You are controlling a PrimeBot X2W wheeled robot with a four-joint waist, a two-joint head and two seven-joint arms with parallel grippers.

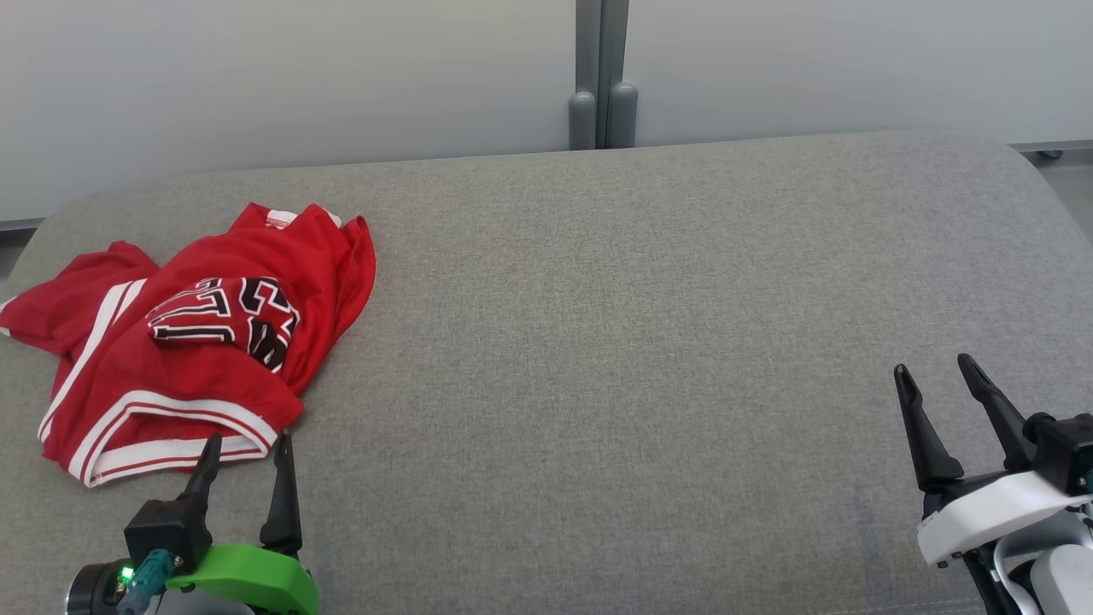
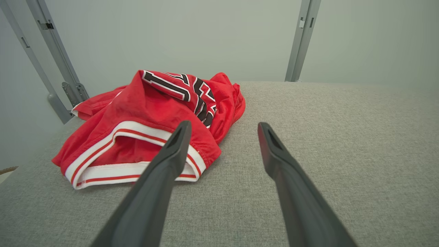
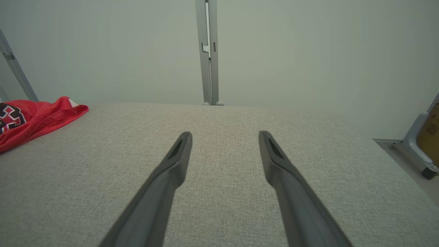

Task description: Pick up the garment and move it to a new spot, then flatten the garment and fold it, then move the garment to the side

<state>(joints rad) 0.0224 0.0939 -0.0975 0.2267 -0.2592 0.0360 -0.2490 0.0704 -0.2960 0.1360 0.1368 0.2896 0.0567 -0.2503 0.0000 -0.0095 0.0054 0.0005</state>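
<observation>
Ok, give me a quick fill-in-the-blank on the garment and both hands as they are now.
1. The crumpled garment is ____ with white trim.
2. On the grey padded surface it lies nearest the robot's ____ side.
3. The left hand and the right hand both stand ____, holding nothing.
Missing words: red; left; open.

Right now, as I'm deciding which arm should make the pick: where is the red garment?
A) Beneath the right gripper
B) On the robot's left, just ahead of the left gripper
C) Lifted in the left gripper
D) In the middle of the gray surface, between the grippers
B: the red garment lies crumpled on the gray surface just beyond the open left gripper, far from the right gripper.
</observation>
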